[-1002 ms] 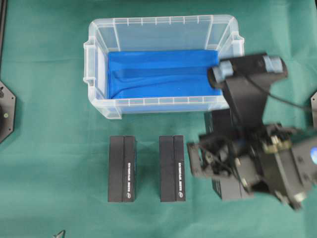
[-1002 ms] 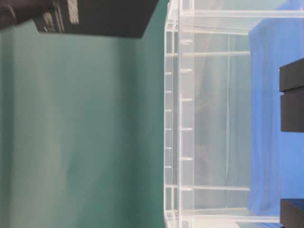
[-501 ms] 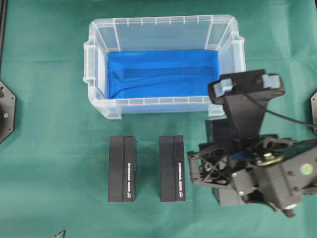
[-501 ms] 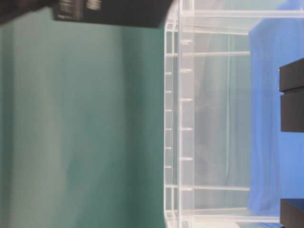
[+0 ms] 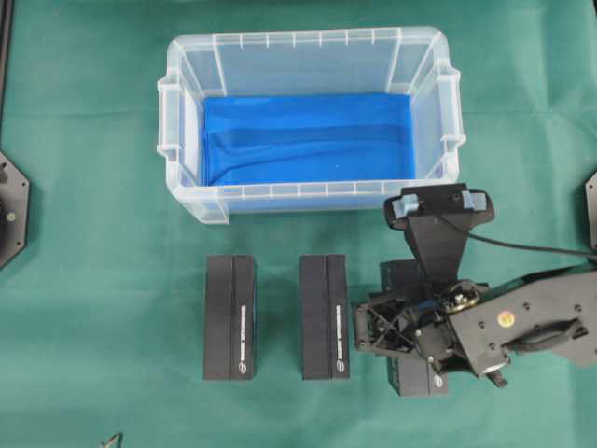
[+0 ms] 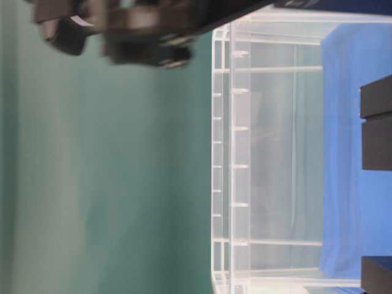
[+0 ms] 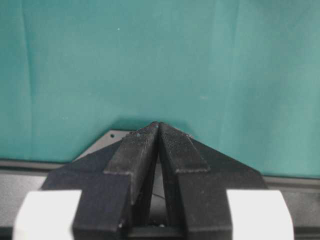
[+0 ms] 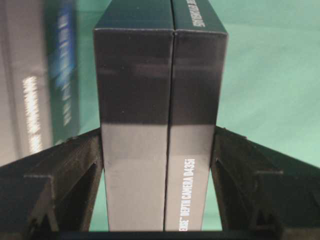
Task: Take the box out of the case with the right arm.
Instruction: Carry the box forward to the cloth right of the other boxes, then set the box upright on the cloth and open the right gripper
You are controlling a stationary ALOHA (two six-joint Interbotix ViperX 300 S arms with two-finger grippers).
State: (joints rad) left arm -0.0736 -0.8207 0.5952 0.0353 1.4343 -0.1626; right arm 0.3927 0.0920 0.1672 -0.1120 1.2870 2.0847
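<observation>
Black rectangular cardboard box [image 8: 160, 115] clamped between the jaws of the right arm's black lattice-framed gripper [image 5: 403, 329], low over the green cloth tabletop [image 5: 93, 308] near its front right, outside the large clear plastic case [image 5: 187, 140]. Two matching black boxes [image 5: 277, 317] lying just left. Placing step in hand; next, lowering flat, then spreading the jaws. Left gripper [image 7: 159, 131] pressed shut, holding nothing.
</observation>
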